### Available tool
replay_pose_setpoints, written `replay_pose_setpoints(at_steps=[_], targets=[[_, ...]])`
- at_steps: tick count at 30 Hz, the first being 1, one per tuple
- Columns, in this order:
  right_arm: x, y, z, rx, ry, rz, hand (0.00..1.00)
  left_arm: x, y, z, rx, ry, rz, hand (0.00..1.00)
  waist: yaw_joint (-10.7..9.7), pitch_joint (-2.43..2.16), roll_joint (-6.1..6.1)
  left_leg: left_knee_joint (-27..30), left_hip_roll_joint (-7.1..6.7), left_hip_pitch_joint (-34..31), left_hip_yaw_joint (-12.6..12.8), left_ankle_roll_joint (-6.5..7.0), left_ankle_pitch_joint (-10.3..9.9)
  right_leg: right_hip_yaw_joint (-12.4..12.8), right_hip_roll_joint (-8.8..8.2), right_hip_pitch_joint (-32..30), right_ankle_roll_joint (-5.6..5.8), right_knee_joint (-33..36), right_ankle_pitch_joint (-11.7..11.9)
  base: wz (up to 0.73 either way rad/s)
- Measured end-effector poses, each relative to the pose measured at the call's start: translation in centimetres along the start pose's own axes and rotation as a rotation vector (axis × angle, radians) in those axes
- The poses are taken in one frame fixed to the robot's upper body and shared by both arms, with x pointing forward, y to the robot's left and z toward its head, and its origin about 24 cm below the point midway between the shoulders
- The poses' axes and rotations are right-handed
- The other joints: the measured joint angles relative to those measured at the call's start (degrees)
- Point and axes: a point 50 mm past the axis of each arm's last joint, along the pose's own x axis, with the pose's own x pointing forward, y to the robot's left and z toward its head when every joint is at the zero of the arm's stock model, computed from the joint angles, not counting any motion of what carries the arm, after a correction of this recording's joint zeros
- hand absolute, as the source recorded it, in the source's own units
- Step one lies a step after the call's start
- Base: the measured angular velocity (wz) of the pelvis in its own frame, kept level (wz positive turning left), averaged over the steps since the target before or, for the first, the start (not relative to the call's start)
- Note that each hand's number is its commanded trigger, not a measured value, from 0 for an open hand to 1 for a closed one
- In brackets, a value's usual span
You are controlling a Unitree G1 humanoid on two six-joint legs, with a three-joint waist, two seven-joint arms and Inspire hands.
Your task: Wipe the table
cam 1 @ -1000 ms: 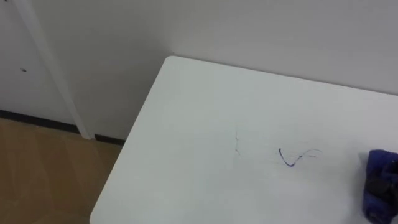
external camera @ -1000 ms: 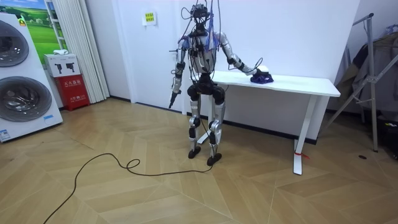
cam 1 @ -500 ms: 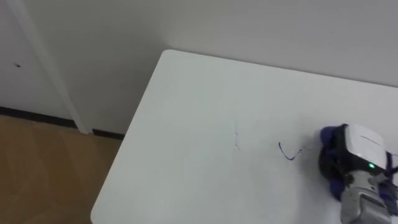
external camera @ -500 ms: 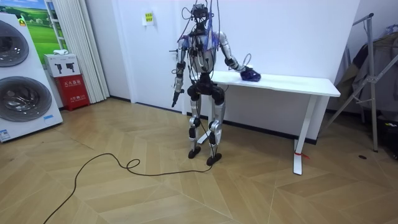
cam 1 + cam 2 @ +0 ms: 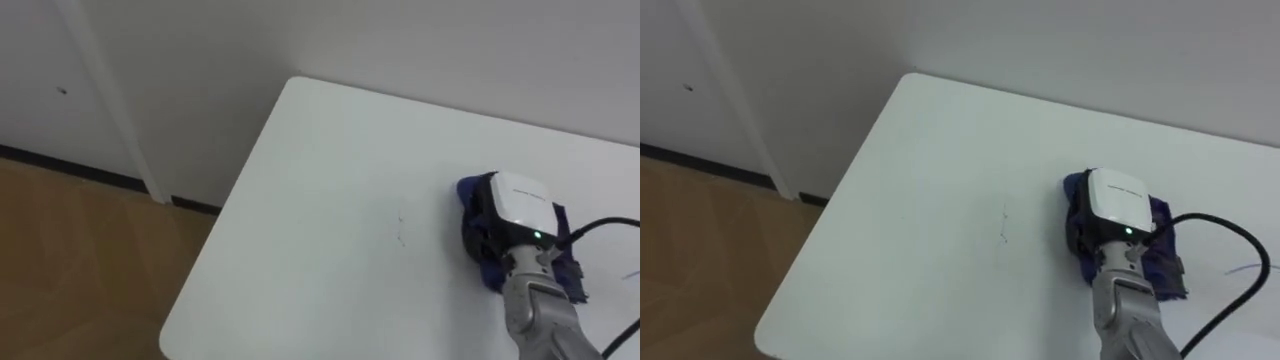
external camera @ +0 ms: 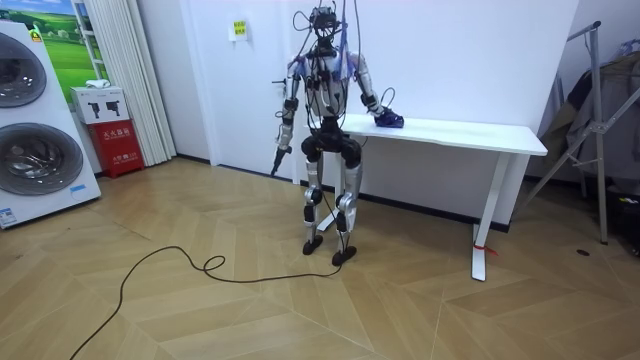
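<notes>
A white table [image 5: 320, 200] stands against the wall, and I stand at its left end. A blue cloth [image 5: 468, 192] lies on it in the right part of the view. My right hand [image 5: 515, 215] presses down on the cloth with its fingers curled into it. In the right eye view the right hand [image 5: 1118, 205] covers most of the cloth [image 5: 1162, 262]. A faint thin pen mark [image 5: 401, 232] sits just left of the cloth. In the room view my left hand [image 6: 275, 163] hangs idle at my side, away from the table.
The table's left edge [image 5: 215, 270] drops to a wooden floor [image 5: 70, 260]. A white wall runs right behind the table. In the room view, washing machines [image 6: 35, 130] stand far at that view's left and a rack [image 6: 600, 110] at its right.
My right hand has slid the blue cloth leftward across the table, over the blue scribble, which no longer shows. The view has shifted slightly too.
</notes>
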Motion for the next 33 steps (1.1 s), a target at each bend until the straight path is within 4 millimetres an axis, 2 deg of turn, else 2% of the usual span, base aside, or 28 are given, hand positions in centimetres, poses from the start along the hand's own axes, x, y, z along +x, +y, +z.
replay_pose_setpoints(at_steps=[2,4,5,7,8,10,13,15,17,19,20,21,22,23,24,25,26,27,28,30,31,33], targets=[[-0.4,0.4,-0.9,0.044,0.029,-0.026,1.0,0.0,0.4,-0.4,-0.014,0.009,0.021,0.0,-0.6,-0.09,0.05,0.0,-0.06,0.4,-0.2,0.11,-0.1,-0.2,-0.12,0.9,0.09,-0.8,0.0,0.13],[-2.0,1.1,-2.7,0.101,0.099,-0.077,1.0,0.0,0.9,-0.5,-0.035,0.016,0.057,0.0,-2.5,-0.23,0.15,0.4,-0.35,0.8,-1.3,0.36,-0.2,-1.9,-0.36,1.8,0.2,-0.8,0.0,0.29],[-2.5,1.2,-3.4,0.116,0.129,-0.092,1.0,0.1,1.1,-0.5,-0.039,0.019,0.065,0.0,-2.9,-0.48,0.12,0.4,-0.44,0.8,-1.6,0.43,-0.3,-2.2,-0.43,1.8,0.26,-0.7,0.0,0.38],[-4.9,1.5,-6.7,0.16,0.283,-0.144,1.0,0.1,1.9,-0.9,-0.05,0.032,0.106,0.0,-4.5,-1.69,-0.1,0.4,-0.64,1.1,-1.5,0.68,-0.4,-2.1,-0.71,2.8,0.43,-0.7,0.0,0.3],[-5.4,1.4,-7.7,0.165,0.33,-0.157,1.0,0.1,2.1,-1.0,-0.06,0.037,0.115,0.0,-4.6,-1.78,-0.19,0.4,-0.74,1.4,-1.6,0.79,-0.4,-2.0,-0.76,3.0,0.45,-0.7,0.0,0.14],[-7.0,1.2,-10.9,0.206,0.512,-0.199,1.0,0.1,2.7,-1.4,-0.086,0.051,0.136,0.0,-5.8,-1.9,-0.51,0.5,-0.97,2.1,-1.8,1.14,-0.6,-2.8,-0.98,4.2,0.76,-0.7,0.2,0.05],[-8.1,0.7,-13.6,0.215,0.636,-0.217,1.0,0.2,2.7,-1.1,-0.09,0.043,0.136,0.0,-6.1,-1.86,-0.62,0.8,-1.1,2.5,-1.7,1.57,-0.9,-3.1,-1.2,4.5,1.15,-0.6,0.4,-0.05],[-8.1,0.6,-13.7,0.213,0.641,-0.21,1.0,0.2,2.6,-0.9,-0.089,0.034,0.13,0.0,-6.0,-1.86,-0.6,0.8,-1.15,2.6,-1.4,1.63,-0.9,-2.7,-1.24,4.5,1.29,-0.6,0.5,-0.15],[-7.1,0.4,-12.9,0.209,0.62,-0.21,1.0,0.2,2.1,-0.4,-0.065,0.016,0.11,0.0,-5.2,-1.76,-0.42,0.8,-1.11,2.6,-1.1,1.63,-0.9,-2.1,-1.2,4.2,1.49,-0.6,0.6,-0.24],[-5.6,0.2,-11.0,0.181,0.564,-0.174,1.0,0.2,1.0,0.2,-0.026,-0.001,0.076,0.0,-2.6,-1.59,-0.07,0.6,-0.68,2.5,1.4,1.44,-1.0,-0.2,-0.98,3.0,1.5,-0.7,0.6,-0.6],[-5.2,0.2,-10.2,0.169,0.533,-0.157,1.0,0.2,0.7,0.4,-0.021,-0.001,0.067,0.0,-2.0,-1.57,-0.05,0.5,-0.5,2.4,2.0,1.34,-0.9,-0.2,-0.91,2.6,1.51,-0.7,0.6,-0.68],[-4.2,0.2,-7.9,0.148,0.436,-0.112,1.0,0.2,0.2,0.7,0.003,-0.01,0.051,0.0,-0.8,-1.37,0.02,0.2,-0.06,2.3,3.2,1.03,-0.8,-0.2,-0.65,1.8,1.36,-0.5,0.7,-0.48],[-3.3,0.5,-4.6,0.14,0.308,-0.058,1.0,0.2,-0.3,1.3,0.023,-0.028,0.034,0.0,0.1,-1.28,0.06,0.2,0.2,1.7,3.7,0.66,-0.7,-0.3,-0.27,1.0,0.94,-0.5,1.0,-0.38],[-2.9,0.7,-2.6,0.131,0.234,-0.034,1.0,0.2,-0.7,1.6,0.038,-0.036,0.024,0.0,0.6,-1.18,0.06,0.2,0.4,1.5,3.9,0.46,-0.6,-0.3,-0.13,0.6,0.78,-0.4,1.1,-0.21],[-1.9,1.1,1.8,0.134,0.075,0.013,1.0,0.1,-1.4,2.3,0.072,-0.05,0.003,0.0,2.0,-0.61,0.15,0.1,1.02,1.2,4.1,0.06,-0.5,-0.2,0.27,0.1,0.4,-0.4,1.3,-0.05],[-0.9,1.0,5.8,0.127,-0.075,0.056,1.0,0.1,-2.0,3.2,0.094,-0.075,-0.013,0.0,3.1,0.15,-0.03,0.0,1.04,0.6,3.9,-0.5,-0.3,-0.1,0.71,-0.4,0.07,-0.6,1.5,0.04],[-0.6,0.9,7.8,0.12,-0.145,0.077,1.0,0.1,-2.2,3.6,0.103,-0.087,-0.018,0.0,3.8,0.46,-0.19,0.0,1.09,0.2,3.5,-0.86,-0.2,-0.2,0.84,-0.6,-0.03,-0.6,1.4,0.17],[-0.2,0.6,11.2,0.113,-0.268,0.111,1.0,0.1,-2.5,4.2,0.106,-0.104,-0.028,0.0,5.4,0.68,-0.57,-0.1,1.32,-0.9,3.2,-1.17,0.1,-0.2,1.12,-1.7,-0.22,-0.6,1.5,0.17],[0.0,0.2,13.7,0.095,-0.37,0.135,1.0,0.0,-2.8,4.3,0.111,-0.11,-0.033,0.0,7.3,0.84,-0.76,-0.1,1.51,-1.8,3.1,-1.15,0.4,-0.3,1.35,-2.5,-0.34,-0.7,1.6,0.18],[0.1,-0.1,15.4,0.073,-0.45,0.154,1.0,-0.1,-2.9,3.7,0.11,-0.093,-0.041,0.0,8.9,0.9,-0.83,0.0,1.51,-2.4,2.1,-1.11,0.8,-1.4,1.28,-2.7,-0.35,-0.8,1.6,0.48],[0.1,0.0,15.3,0.057,-0.456,0.165,1.0,-0.2,-2.7,2.8,0.112,-0.068,-0.041,0.0,8.9,0.9,-0.82,0.1,1.23,-2.5,0.7,-0.93,1.0,-2.0,1.13,-2.4,-0.34,-0.8,1.6,0.64],[-0.3,0.1,14.6,0.068,-0.452,0.166,1.0,-0.3,-2.2,0.7,0.114,-0.007,-0.035,0.0,8.3,0.84,-0.95,0.1,0.98,-2.5,0.3,-0.79,1.0,-1.9,0.9,-2.1,-0.32,-1.1,1.6,0.42]])
